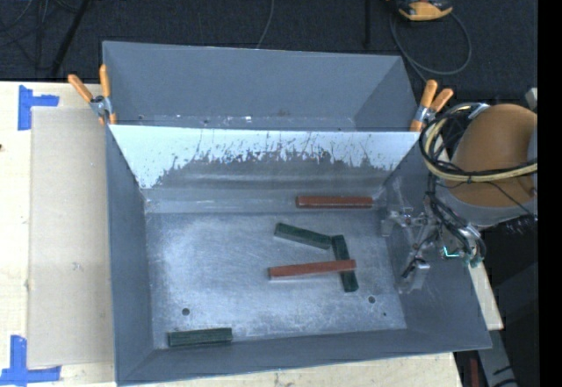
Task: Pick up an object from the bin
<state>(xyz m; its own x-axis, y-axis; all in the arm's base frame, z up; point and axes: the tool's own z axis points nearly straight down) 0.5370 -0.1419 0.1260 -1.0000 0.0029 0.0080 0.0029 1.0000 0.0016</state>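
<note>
Pincer (413, 271) hangs low at the right side of the grey metal bin (255, 87), where the floor meets the right wall. It is a tangle of metal and wiring against grey; released or clenched, cannot tell. Wrist above it carries an orange cover (492, 157), looped with cables (436, 146) and cut off at the view's right.

Nearest thing, to the pincer's left and apart from it: a short dark green block (349, 282). A red-brown bar (307, 269) lies across it, running left. A longer dark green bar (301, 235) slants down to the block's upper end; touching or overlapping there, hard to say. A second red-brown bar (334, 201) lies by the foot of the back wall. A third dark green bar (200, 337) lies alone near the front left corner, well apart.
</note>
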